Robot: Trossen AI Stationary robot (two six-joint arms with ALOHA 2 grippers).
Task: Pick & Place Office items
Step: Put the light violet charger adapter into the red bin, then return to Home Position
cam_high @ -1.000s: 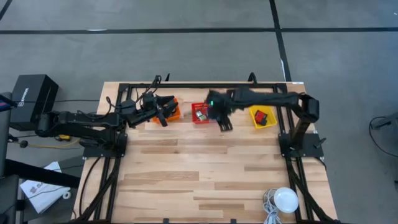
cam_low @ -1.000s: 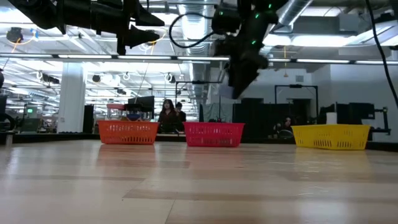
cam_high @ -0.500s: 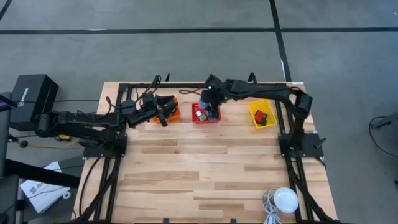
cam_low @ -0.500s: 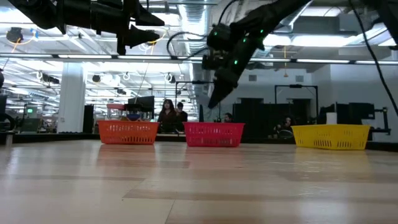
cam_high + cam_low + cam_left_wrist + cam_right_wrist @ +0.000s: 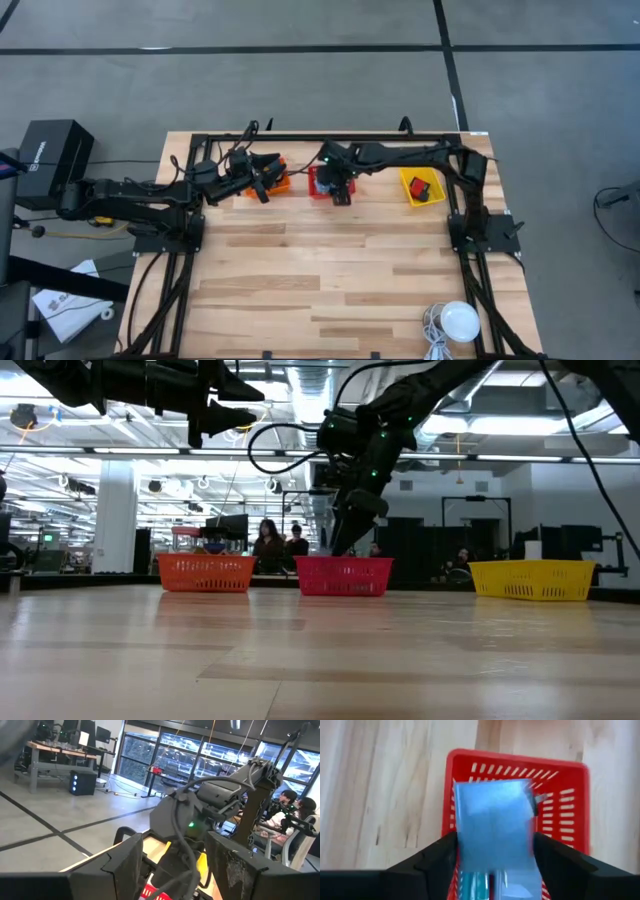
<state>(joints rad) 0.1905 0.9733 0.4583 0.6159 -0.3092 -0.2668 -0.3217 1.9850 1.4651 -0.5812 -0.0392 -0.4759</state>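
My right gripper (image 5: 495, 847) is shut on a light blue block (image 5: 492, 815) and hangs above the red mesh basket (image 5: 515, 760), which stands at the table's far edge (image 5: 316, 184). In the low view the right gripper (image 5: 343, 538) sits just over the red basket's rim (image 5: 343, 575). My left gripper (image 5: 262, 185) waits open over the orange basket (image 5: 281, 181), holding nothing. A small dark bit (image 5: 540, 798) lies in the red basket. Red and black bits (image 5: 423, 188) lie in the yellow basket. My right gripper pinches the blue block between its two fingers (image 5: 432, 862), gripping its two opposite sides (image 5: 465, 840). The fingers come from above, pointing down. The block is lifted clear over the inside of the red basket.
Three mesh baskets stand in a row along the far edge: orange (image 5: 205, 573), red, and yellow (image 5: 530, 578). A white dome with a cable (image 5: 460, 320) sits at the near right corner. Bare wooden tabletop (image 5: 320, 270) spreads in front of the baskets. People sit in the room behind.
My right gripper, with the blue block, has moved toward the table's left, from just right of the red basket to above it, and has come down toward the basket's rim. My left arm has kept still.
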